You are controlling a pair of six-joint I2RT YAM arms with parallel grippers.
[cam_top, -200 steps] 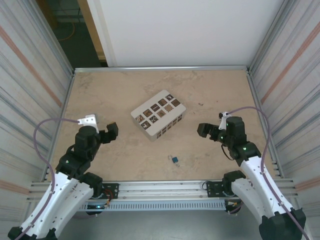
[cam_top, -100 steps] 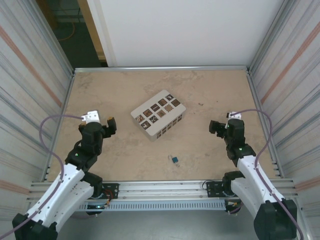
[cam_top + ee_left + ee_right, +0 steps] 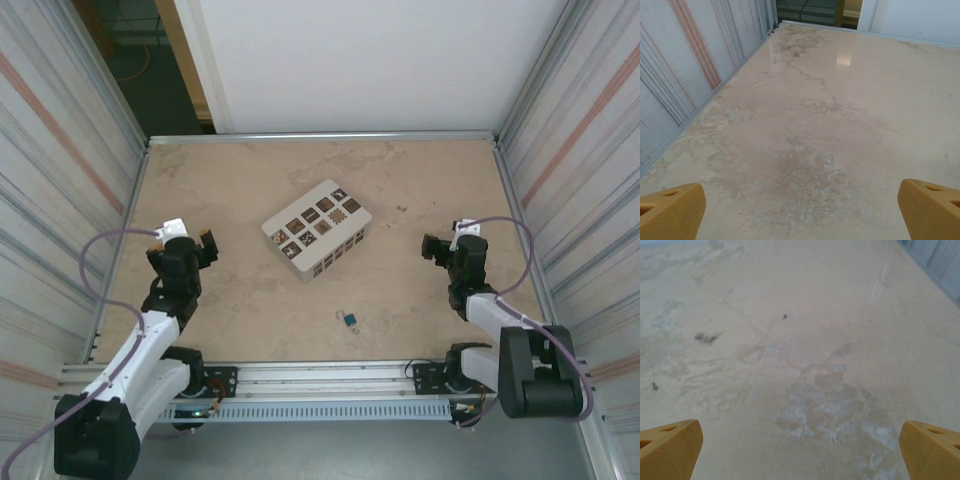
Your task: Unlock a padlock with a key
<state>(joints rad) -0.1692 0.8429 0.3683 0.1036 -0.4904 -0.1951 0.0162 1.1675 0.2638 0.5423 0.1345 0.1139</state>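
**So, both hands spread open, padlock sitting on its own near the front**

Well, here's how it looked. The padlock (image 3: pixel 349 320) lay flat on the desk (image 3: pixel 250 180), close to the near edge and a touch right of centre. It was a tiny blue thing, with a small dark metal bit (image 3: pixel 343 315) touching its far-left side. That bit was way too small for me to say what it was. Nothing was gripping the lock, and both arms were well apart from it.

The left hand (image 3: pixel 204 246) sat out at the left side of the desk, near the ribbed wall (image 3: pixel 60 180). In the left wrist view its two yellow fingertips (image 3: pixel 670 212) were down in the opposite bottom corners, so that hand (image 3: pixel 800 210) was spread wide with only bare desk between the tips.

The right hand (image 3: pixel 431 247) was the same story over on the right side. In its own camera the yellow fingertips (image 3: pixel 667 447) were far apart, and the hand (image 3: pixel 800 447) had nothing held between them, only scuffed desk surface with a few dark specks (image 3: pixel 707 337).

The white box (image 3: pixel 317 228) with dark patterned squares on top stood around the middle of the desk, turned at an angle. It was farther back than the padlock and roughly between the two hands.
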